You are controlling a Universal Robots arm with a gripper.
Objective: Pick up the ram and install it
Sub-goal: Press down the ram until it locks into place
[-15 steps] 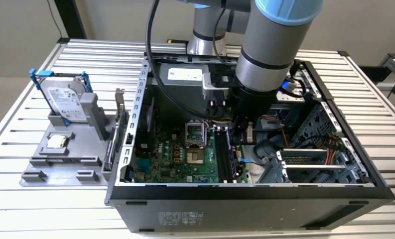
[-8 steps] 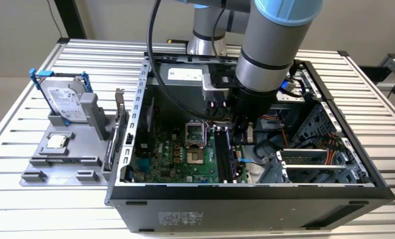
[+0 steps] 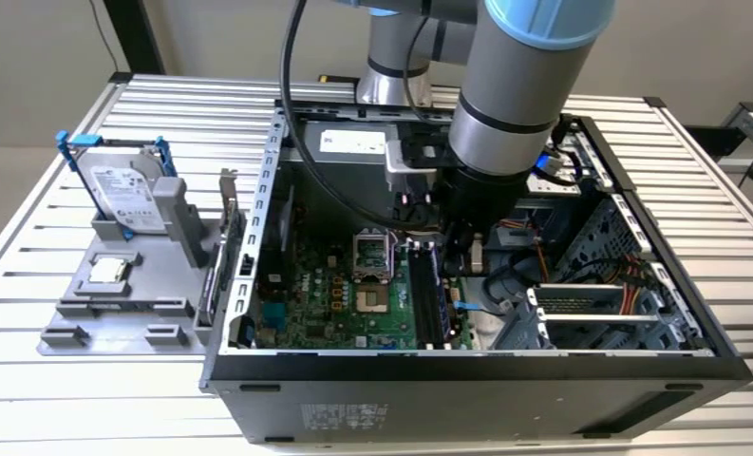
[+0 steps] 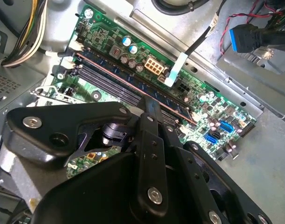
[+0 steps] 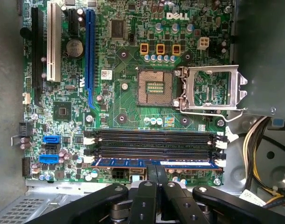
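Observation:
The ram (image 5: 119, 163) is a long dark-blue stick standing edge-up in the outermost of the motherboard's black slots (image 5: 151, 140), next to the board's edge. In the second wrist view the ram (image 4: 109, 74) runs slantwise across the green motherboard (image 4: 212, 112). My gripper (image 5: 157, 167) is down inside the computer case, with its black fingers (image 5: 148, 175) closed around the stick's middle. The exterior view shows the gripper (image 3: 459, 271) low over the slots, with the ram (image 3: 450, 309) a thin dark strip below it. The other slots beside the stick hold nothing.
The open case's metal walls (image 3: 269, 190) surround the arm closely. An open processor socket (image 5: 155, 87) with its raised lid (image 5: 210, 88) sits beyond the slots. Cable bundles (image 5: 254, 140) hang nearby. Outside the case, a grey fixture (image 3: 110, 304) holds a hard drive (image 3: 122, 195) and a square chip (image 3: 107, 271).

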